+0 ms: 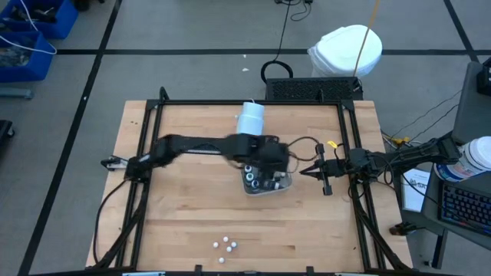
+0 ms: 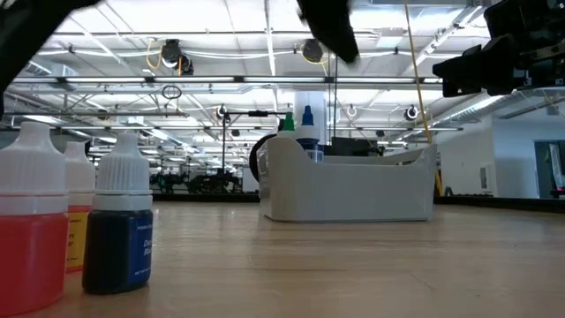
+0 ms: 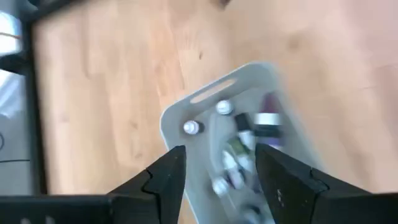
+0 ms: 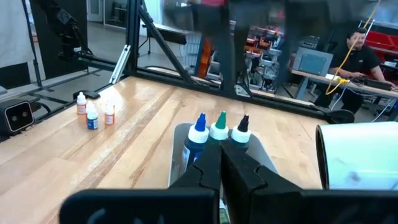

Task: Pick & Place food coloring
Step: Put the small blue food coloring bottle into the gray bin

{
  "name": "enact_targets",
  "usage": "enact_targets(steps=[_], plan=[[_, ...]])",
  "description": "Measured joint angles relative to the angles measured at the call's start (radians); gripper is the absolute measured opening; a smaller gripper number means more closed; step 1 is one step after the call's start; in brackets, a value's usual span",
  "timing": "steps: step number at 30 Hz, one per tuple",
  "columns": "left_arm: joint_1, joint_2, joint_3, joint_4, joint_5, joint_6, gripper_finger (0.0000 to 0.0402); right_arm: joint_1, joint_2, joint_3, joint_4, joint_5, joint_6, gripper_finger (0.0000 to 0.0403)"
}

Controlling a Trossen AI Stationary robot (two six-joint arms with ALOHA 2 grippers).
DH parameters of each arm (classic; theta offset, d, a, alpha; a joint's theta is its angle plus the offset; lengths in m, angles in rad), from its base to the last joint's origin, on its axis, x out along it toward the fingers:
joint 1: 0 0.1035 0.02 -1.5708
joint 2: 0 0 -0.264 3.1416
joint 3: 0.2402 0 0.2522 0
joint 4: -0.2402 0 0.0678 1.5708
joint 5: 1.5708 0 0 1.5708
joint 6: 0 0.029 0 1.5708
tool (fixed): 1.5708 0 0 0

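Observation:
Several food coloring bottles (image 3: 239, 140) lie and stand in a pale grey tray (image 1: 267, 184) at mid-table. Blue, green and dark tips (image 4: 219, 126) stick up above its rim. My left gripper (image 3: 221, 155) hangs open above the tray (image 3: 186, 106), nothing between its fingers. More small bottles (image 1: 225, 245) stand near the table's near edge. In the low view they show as a red (image 2: 31, 238), a yellow (image 2: 81, 221) and a blue one (image 2: 119, 238). My right gripper (image 1: 316, 171) waits shut, level, just right of the tray.
A pale blue-white cylinder (image 1: 251, 117) lies just beyond the tray toward the far edge. A black frame (image 1: 230, 103) borders the table. A person (image 4: 364, 53) sits at a desk in the room beyond. Bare wood lies left of the tray.

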Motion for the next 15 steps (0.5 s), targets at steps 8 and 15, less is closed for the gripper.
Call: enact_targets(steps=[8, 15], plan=[[-0.204, -0.334, -0.004, -0.385, -0.103, -0.296, 0.0116, 0.0, 0.001, 0.0, -0.036, 0.0, -0.012, 0.0], [-0.517, -0.588, -0.249, -0.441, -0.417, -0.705, 0.0011, 0.0, 0.007, 0.0, -0.034, -0.002, 0.086, 0.0]])
